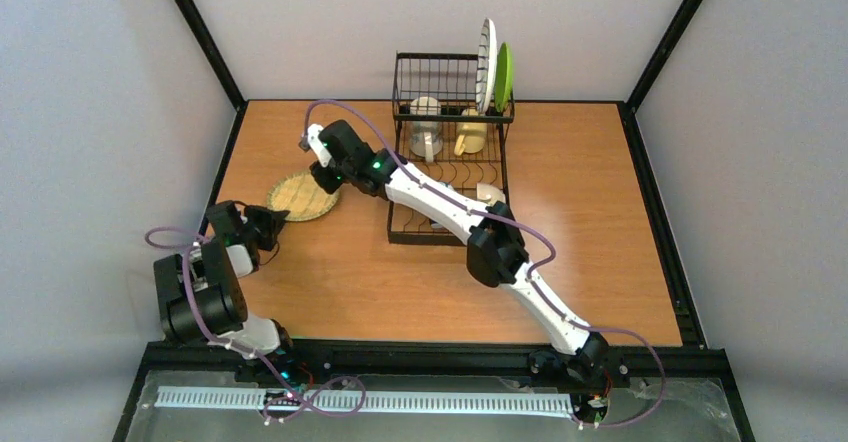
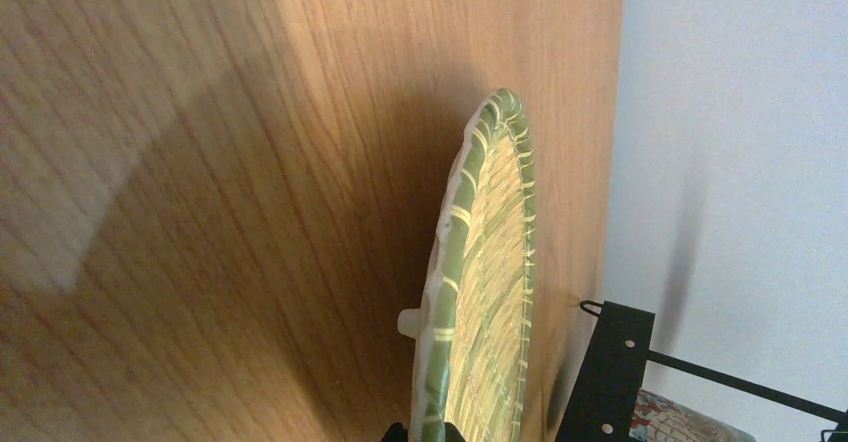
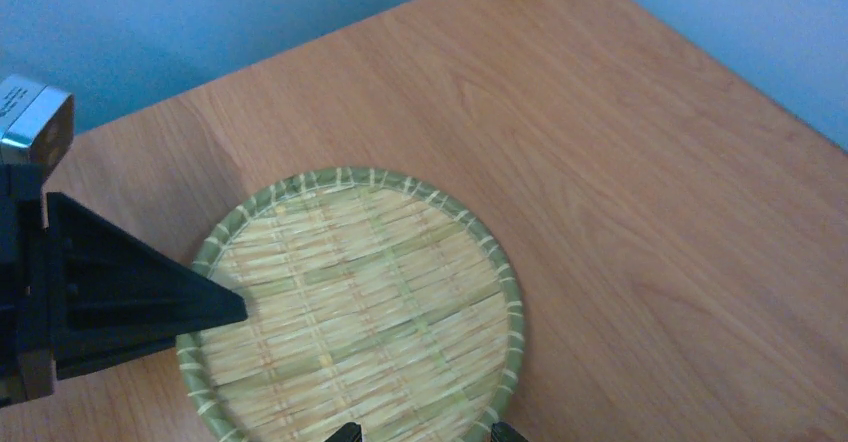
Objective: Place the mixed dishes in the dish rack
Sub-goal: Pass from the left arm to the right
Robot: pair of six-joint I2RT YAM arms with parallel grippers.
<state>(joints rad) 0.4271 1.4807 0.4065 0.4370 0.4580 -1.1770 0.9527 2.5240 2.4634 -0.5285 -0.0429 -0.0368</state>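
Wood-grain tabletop [image 1: 600,222] lies under everything here. At its left side the left arm [image 1: 215,292] reaches forward, and its jaws are nearly shut on the near-left rim of the tan plate [image 1: 303,196]. The left wrist view shows that rim [image 2: 440,362] running edge-on up from between the fingertips. In the right wrist view, one black finger [image 3: 150,307] of the left arm lies across the plate's left edge.

The tan plate [image 3: 360,312] is round and woven, with a greenish rim. It is held tilted above the tabletop left of centre, well apart from the dish rack [image 1: 400,232].

The right arm [image 1: 450,217] stretches from its base at the lower right, diagonally across the front of the rack, to the far right side of the plate. Its jaws stand wide apart and hold nothing. Both fingertips [image 3: 345,430] sit at the bottom of the right wrist view, with the plate's rim showing between them.

Further right, the black wire rack stands at the far middle of the tabletop. A cream mug [image 1: 425,134] and a yellow mug [image 1: 471,137] sit side by side at the foot of its taller basket section. A cream bowl [image 1: 490,194] shows at the rack's near right, partly hidden by the arm. At the far right corner a black-and-white striped plate [image 1: 487,62] and a lime-green plate [image 1: 504,77] stand upright on edge, close together.
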